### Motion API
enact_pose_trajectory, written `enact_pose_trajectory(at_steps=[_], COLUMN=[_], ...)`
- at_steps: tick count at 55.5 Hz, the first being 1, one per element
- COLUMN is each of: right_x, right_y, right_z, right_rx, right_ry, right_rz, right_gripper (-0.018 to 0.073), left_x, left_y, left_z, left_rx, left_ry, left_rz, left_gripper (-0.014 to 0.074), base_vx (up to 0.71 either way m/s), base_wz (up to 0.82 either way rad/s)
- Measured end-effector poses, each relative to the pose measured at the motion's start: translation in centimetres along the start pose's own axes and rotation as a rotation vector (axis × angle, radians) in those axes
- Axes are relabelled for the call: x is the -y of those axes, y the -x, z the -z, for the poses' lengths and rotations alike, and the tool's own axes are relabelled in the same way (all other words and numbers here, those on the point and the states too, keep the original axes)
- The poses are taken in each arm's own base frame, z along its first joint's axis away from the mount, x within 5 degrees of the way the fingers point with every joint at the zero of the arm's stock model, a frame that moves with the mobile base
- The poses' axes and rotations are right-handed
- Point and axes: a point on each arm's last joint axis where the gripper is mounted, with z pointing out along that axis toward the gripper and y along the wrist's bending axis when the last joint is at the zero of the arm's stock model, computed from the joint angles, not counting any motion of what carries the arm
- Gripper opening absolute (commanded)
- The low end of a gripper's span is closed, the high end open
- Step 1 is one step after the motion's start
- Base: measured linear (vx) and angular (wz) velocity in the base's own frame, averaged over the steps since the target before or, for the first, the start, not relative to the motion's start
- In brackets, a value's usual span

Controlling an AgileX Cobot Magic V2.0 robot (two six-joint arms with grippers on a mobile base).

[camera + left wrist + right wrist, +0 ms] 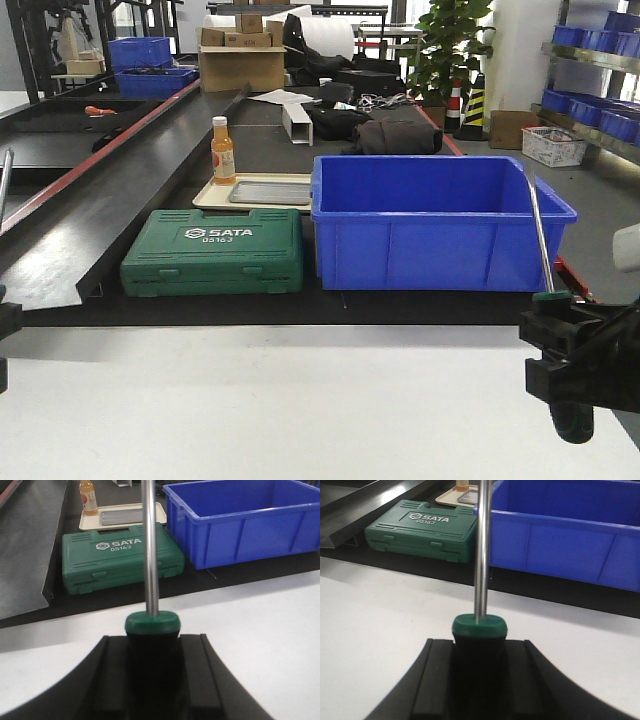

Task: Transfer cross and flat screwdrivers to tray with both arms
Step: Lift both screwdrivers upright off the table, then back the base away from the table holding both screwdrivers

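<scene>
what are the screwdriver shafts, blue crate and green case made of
Left screwdriver and right screwdriver shafts: likely polished steel, bright mirror sheen. Blue crate: moulded plastic, semi-gloss, ribbed walls. Green case: probably textured plastic, moulded latches.

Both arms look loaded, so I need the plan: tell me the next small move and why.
Probably carry both forward toward the grey tray. The left gripper grips the left screwdriver, the right gripper the right screwdriver, shafts up; that tray lies beyond the green case, on the cream tray.
</scene>
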Motion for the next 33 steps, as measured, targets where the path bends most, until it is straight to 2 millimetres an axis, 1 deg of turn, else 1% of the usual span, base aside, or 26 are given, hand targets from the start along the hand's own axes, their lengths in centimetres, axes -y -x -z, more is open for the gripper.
enact_pose_trajectory(at_steps=[3, 4, 7, 33], right_x=[0.0, 0.0, 0.0, 0.0], right_y=[-0.04, -0.04, -0.04, -0.04], right_z=[-0.01, -0.01, -0.01, -0.01], right_rx=[-0.001, -0.001, -0.001, -0.001], right_ry=[0.0, 0.0, 0.0, 0.0], right_rz=[0.0, 0.0, 0.0, 0.001], right_gripper=[-0.0008, -0.0008, -0.0008, -0.0008], left_x=[0.08, 0.2, 0.23, 0.24], left_y=[-0.2, -0.51, -0.58, -0.6], left_z=[0.0, 0.02, 0.02, 0.02], left_rx=[-0.022, -0.056, -0.063, -0.065], left_ry=[-0.009, -0.022, -0.025, -0.026], left_rz=[0.001, 0.001, 0.001, 0.001], left_gripper=[0.0, 0.0, 0.0, 0.0], base_vx=[0.0, 0.0, 0.0, 0.0], base_wz=[0.0, 0.0, 0.0, 0.0])
